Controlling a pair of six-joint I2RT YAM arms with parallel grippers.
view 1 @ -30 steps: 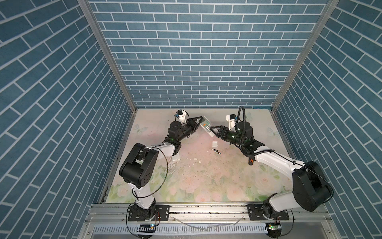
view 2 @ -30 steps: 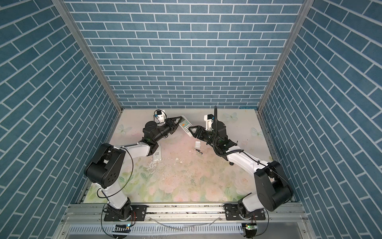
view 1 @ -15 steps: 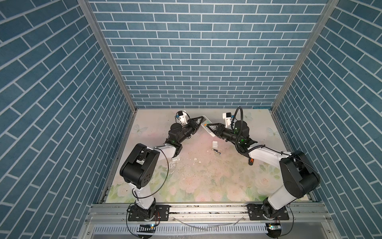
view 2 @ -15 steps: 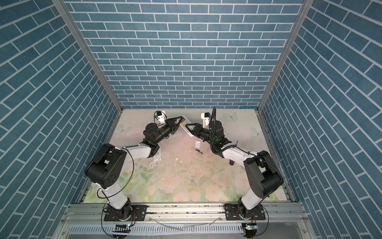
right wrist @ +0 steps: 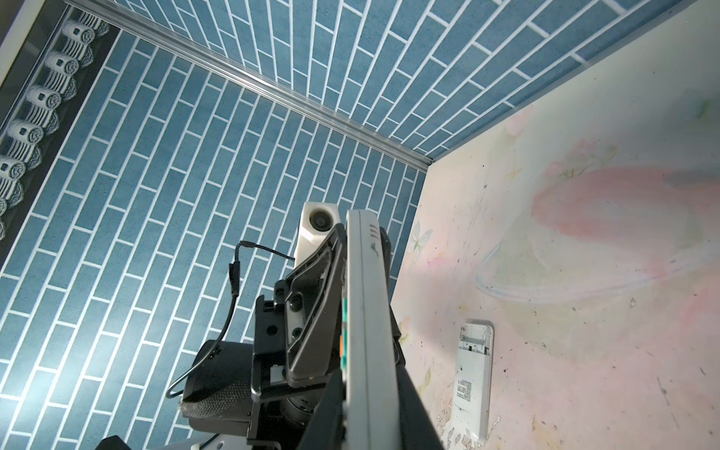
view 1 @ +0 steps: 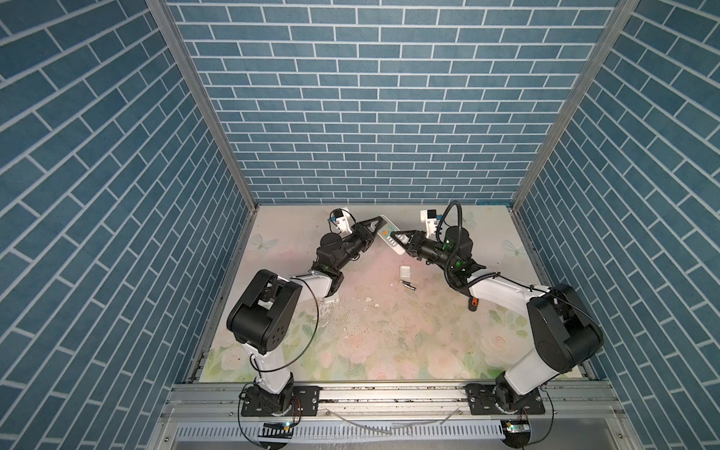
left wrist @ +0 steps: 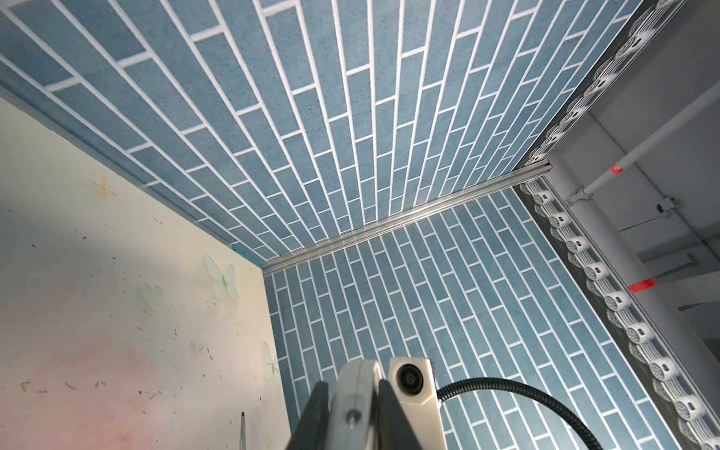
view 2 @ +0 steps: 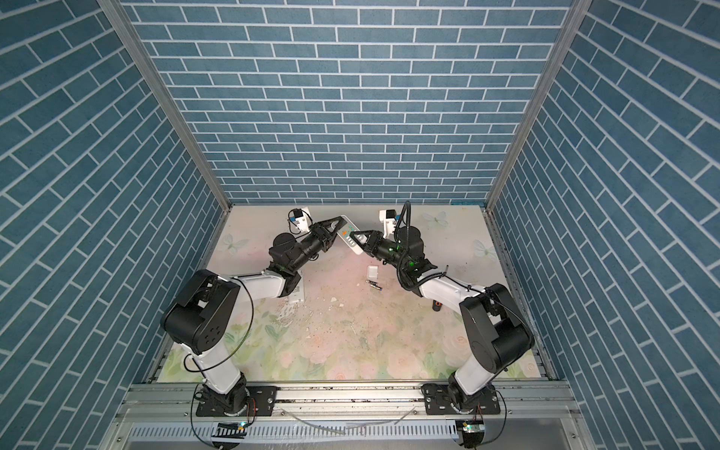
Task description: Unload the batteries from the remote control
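A white remote control (view 1: 388,230) hangs in the air at the back of the table, buttons up, held from both ends. My left gripper (view 1: 378,225) is shut on its far end, and in the left wrist view its fingers (left wrist: 316,413) press the sides of the remote's end (left wrist: 356,405). My right gripper (view 1: 394,236) is shut on the near end, and the remote's edge (right wrist: 366,311) runs between its jaws. Two batteries (view 1: 407,285) lie on the table below, in both top views (view 2: 375,284).
A small white cover (view 1: 406,270) lies just behind the batteries. A second white remote (right wrist: 473,374), its compartment open, lies by the left arm (view 2: 297,297). An orange-handled screwdriver (view 1: 472,306) rests under the right forearm. White crumbs dot the floral table (view 1: 389,343).
The right gripper has moved in toward the raised remote and closed on its near end. The left gripper still holds the far end in the same place.
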